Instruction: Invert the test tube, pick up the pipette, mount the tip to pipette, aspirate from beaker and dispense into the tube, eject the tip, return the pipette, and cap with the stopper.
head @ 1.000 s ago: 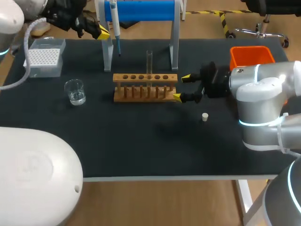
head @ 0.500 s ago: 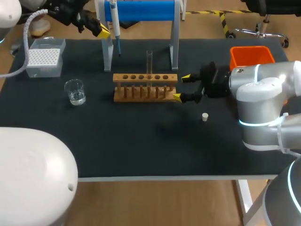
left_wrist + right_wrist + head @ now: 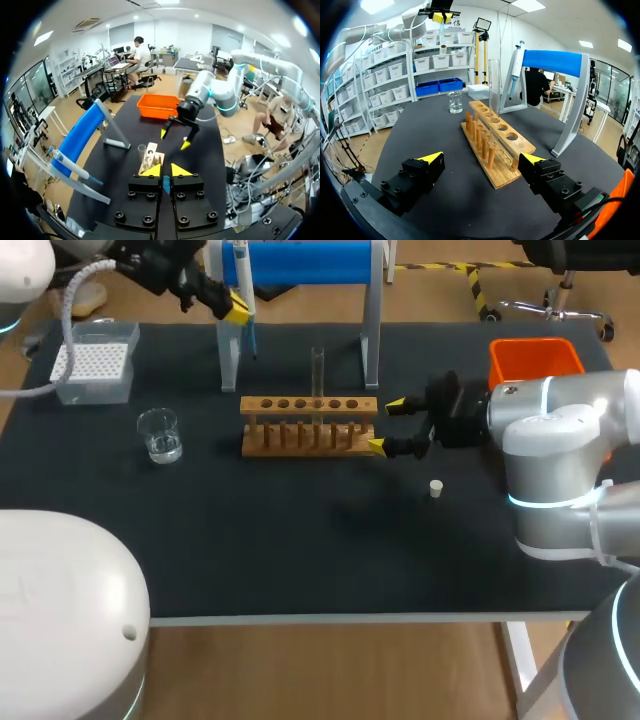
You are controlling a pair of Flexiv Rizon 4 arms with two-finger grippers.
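Test tube (image 3: 318, 370) stands upright, mouth up, in a middle hole of the wooden rack (image 3: 309, 425), mid-table toward the far edge. Right wrist view shows the tube is clear, with nothing visible inside; head view can't resolve that. The head view shows the white stopper (image 3: 436, 488), lying loose on the table near the rack's right end.

Pipette (image 3: 243, 290) hangs on the blue stand (image 3: 300, 260) at the far edge. The beaker (image 3: 160, 434) is left of the rack and the tip box (image 3: 95, 362) sits near the far-left corner.

Left gripper (image 3: 235, 308) is just beside the pipette. The left wrist view shows its fingers nearly together with what looks like a blue pipette tip gripped (the pipette sits off to one side there).

Right gripper (image 3: 385, 425) is spread wide at the rack's right end, holding nothing. Can't tell whether the near fingertip touches the wood.
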